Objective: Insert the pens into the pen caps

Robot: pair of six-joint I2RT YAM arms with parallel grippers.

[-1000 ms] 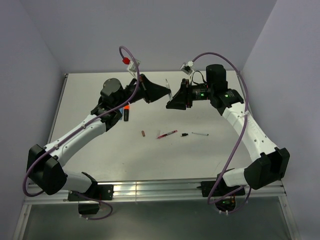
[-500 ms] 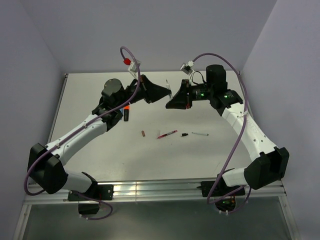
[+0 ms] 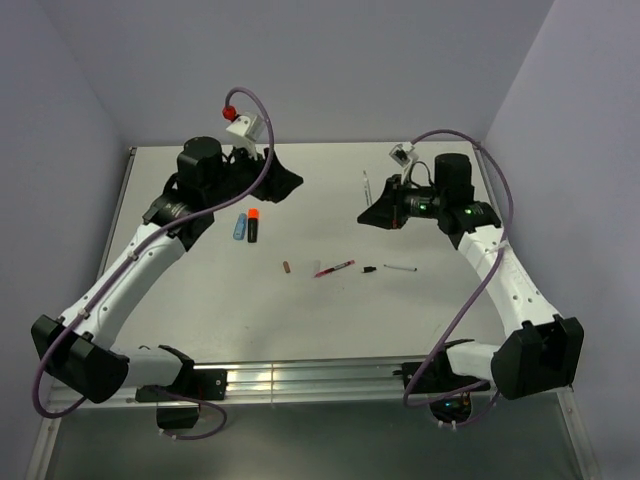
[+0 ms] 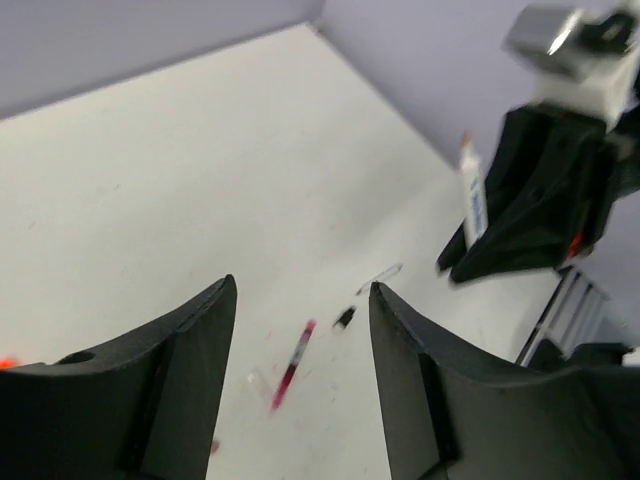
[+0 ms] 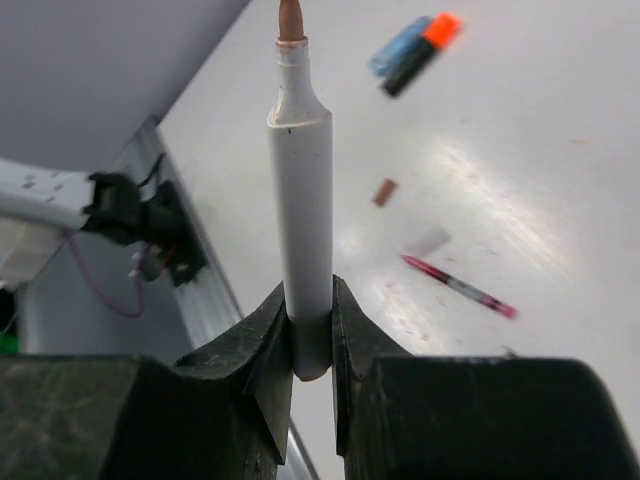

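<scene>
The right gripper [image 3: 373, 214], right of centre, is grasping a white pen [image 5: 300, 190] upright; the left gripper [image 3: 290, 182], upper left, is hanging released above the desk [image 3: 220, 290].

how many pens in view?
5: blue marker beside orange-tipped black marker, red pen mid-table, slim white pen right of it, white marker in right gripper. Some may be hidden.

2 markers [image 3: 253, 229] L of cap [image 3: 287, 267]; pen [image 3: 334, 268] R of cap.
</scene>
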